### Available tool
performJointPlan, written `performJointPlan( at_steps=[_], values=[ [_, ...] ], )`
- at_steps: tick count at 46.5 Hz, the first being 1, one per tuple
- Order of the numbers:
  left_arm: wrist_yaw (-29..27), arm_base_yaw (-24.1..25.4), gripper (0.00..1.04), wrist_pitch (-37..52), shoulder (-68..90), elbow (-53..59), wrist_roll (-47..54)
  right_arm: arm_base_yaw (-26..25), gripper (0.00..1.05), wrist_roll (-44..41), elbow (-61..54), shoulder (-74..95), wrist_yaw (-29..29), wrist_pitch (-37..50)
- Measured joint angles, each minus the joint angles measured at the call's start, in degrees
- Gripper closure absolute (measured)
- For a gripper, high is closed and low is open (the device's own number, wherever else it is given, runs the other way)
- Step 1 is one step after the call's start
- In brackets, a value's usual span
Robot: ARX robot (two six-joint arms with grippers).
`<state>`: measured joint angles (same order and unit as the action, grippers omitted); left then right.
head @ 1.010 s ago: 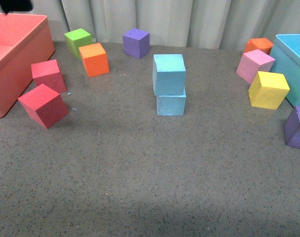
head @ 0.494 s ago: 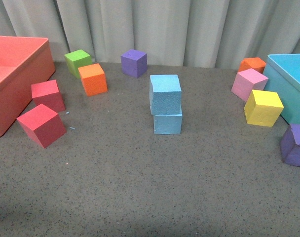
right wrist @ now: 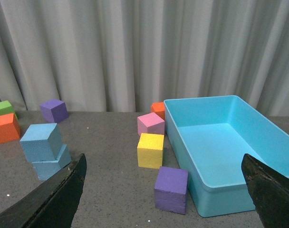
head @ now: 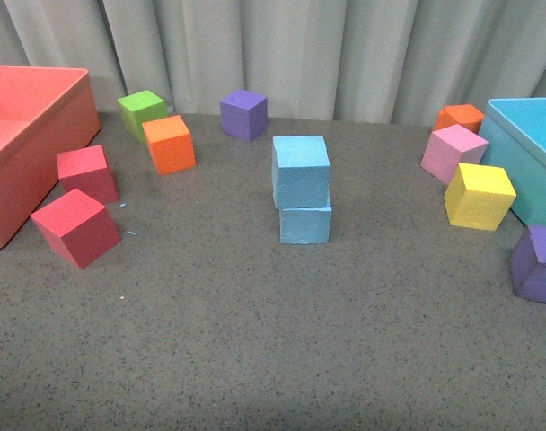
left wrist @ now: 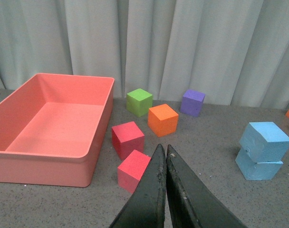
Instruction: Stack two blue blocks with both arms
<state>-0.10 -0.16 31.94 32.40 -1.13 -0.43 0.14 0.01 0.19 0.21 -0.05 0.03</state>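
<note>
Table (head: 255, 359) w/ grey speckled top, curtain (head: 300, 54) behind. Biggest items: salmon bin (head: 22, 153) far left, turquoise bin (head: 533, 153) far right. Blue stack sits mid-table, roughly centred btwn the bins: upper blue block (head: 301, 171) resting on lower blue block (head: 305, 222), touching, upper one twisted a bit and overhanging slightly toward the left side. Judged from that, the stack looks done; nothing left but a check that it holds. Neither arm shows in front view, so both are well clear of the stack. Left gripper (left wrist: 164, 156): fingers pressed together, empty. Right gripper (right wrist: 163, 190): spread wide, only the two finger edges at frame corners, nothing btwn them. Key relation: stack lies ahead of both arms and inward, i.e. to the right of the left gripper and to the left of the right one; can't tell which arm is nearer. Cubes have no long axis, so approach angle only matters re the twist of the top one. Risk if retouched: the offset top block could slide. Small clutter: red cubes (head: 75, 224), orange cubes (head: 169, 144), green cube (head: 141, 112), purple cube (head: 244, 114), yellow cube (head: 478, 195), pink cube (head: 453, 151).
</note>
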Motion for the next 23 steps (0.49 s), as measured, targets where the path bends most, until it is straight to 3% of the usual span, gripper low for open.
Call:
performJointPlan(
  at_steps=[23],
  values=[
    [0.0,0.0,1.01,-15.0,-15.6,0.0,0.0,0.0,0.1,0.0,0.0,0.0,0.0,0.0]
  ],
)
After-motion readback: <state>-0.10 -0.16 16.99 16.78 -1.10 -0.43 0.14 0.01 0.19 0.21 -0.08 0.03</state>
